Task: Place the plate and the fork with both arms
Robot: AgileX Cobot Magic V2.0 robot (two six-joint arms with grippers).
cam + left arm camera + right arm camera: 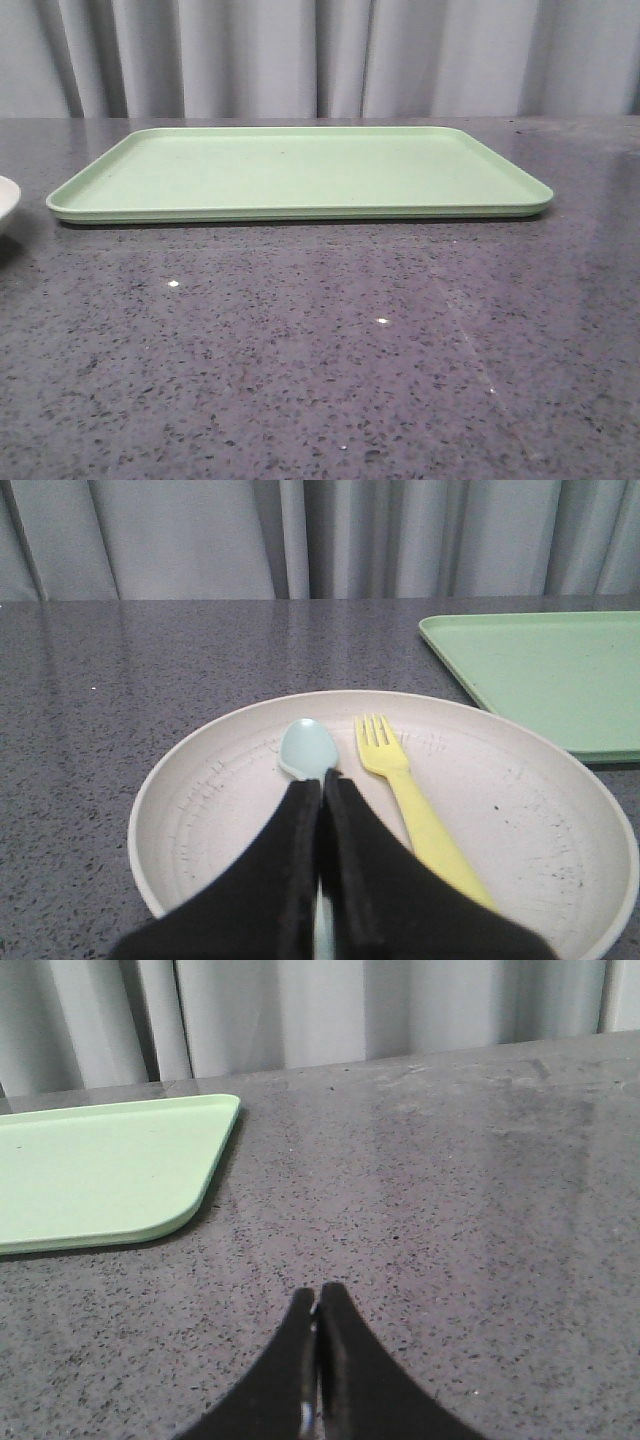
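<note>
Both pincers are closed and empty; the left pincer (322,780) above the plate (200,780) may grab the spoon (307,748), not the fork (400,790).

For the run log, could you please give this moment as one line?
plate: on table, left of tray | fork, spoon: in plate | left hand: shut, over plate | right hand: shut, empty

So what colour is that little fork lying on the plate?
Yellow. The fork shows best in the left wrist view, lying on the plate.
</note>
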